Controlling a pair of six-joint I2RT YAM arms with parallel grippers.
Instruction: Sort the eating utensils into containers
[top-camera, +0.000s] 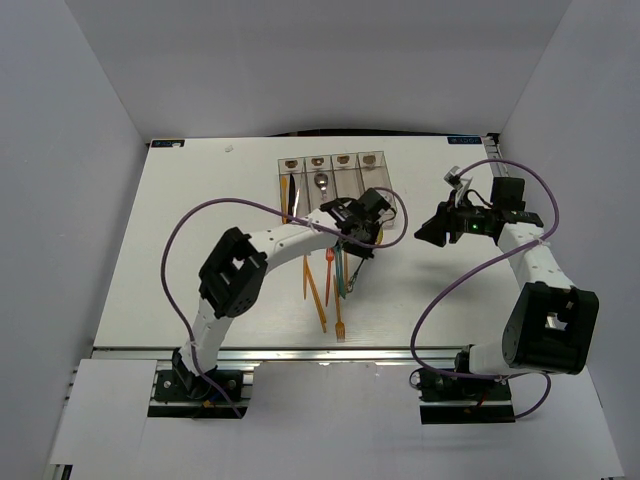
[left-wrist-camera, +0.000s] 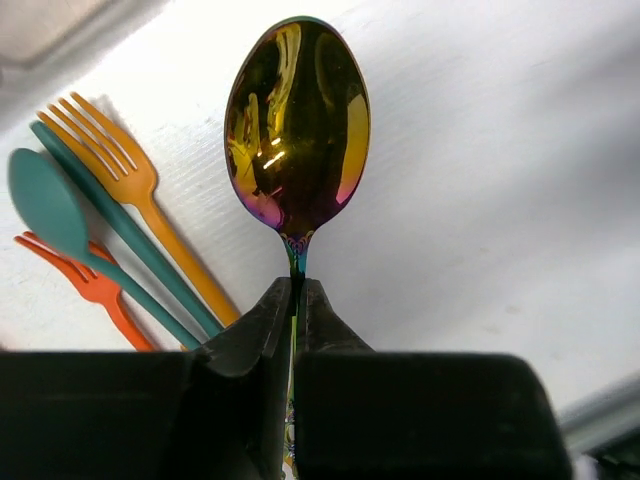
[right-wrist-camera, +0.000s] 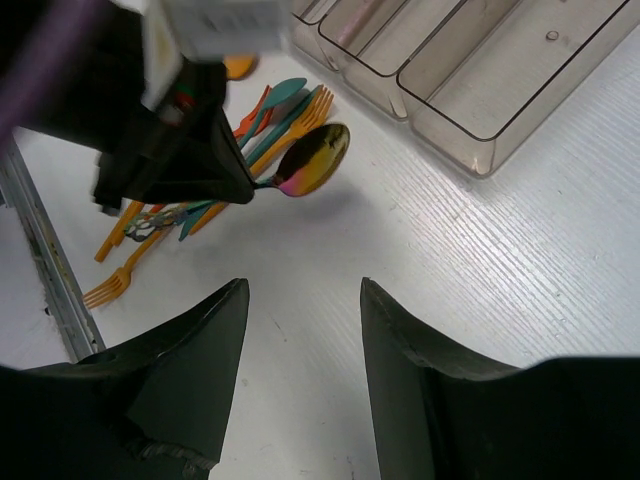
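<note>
The table (top-camera: 200, 250) carries the whole job. The left gripper (left-wrist-camera: 298, 300) reaches over it to the near end of the bins (top-camera: 346, 192), clamped on the neck of a gold spoon (left-wrist-camera: 297, 125) held clear of the surface, bowl forward. The right gripper (right-wrist-camera: 302, 295) hangs well to the side with its jaws apart and nothing between them.

The step in hand looks like the carry: one piece is lifted and not yet dropped. Next the spoon has to go lengthwise over the right bin, probably the second one, then be let go.

From the left, the first bin holds an orange piece (top-camera: 285, 192) with a dark one beside it, and the second holds a silver spoon (top-camera: 322, 183). The third looks bare. The fourth is partly hidden by the gripper.

The pile (top-camera: 335, 285) of orange and teal pieces lies near the bins, unsorted.
</note>
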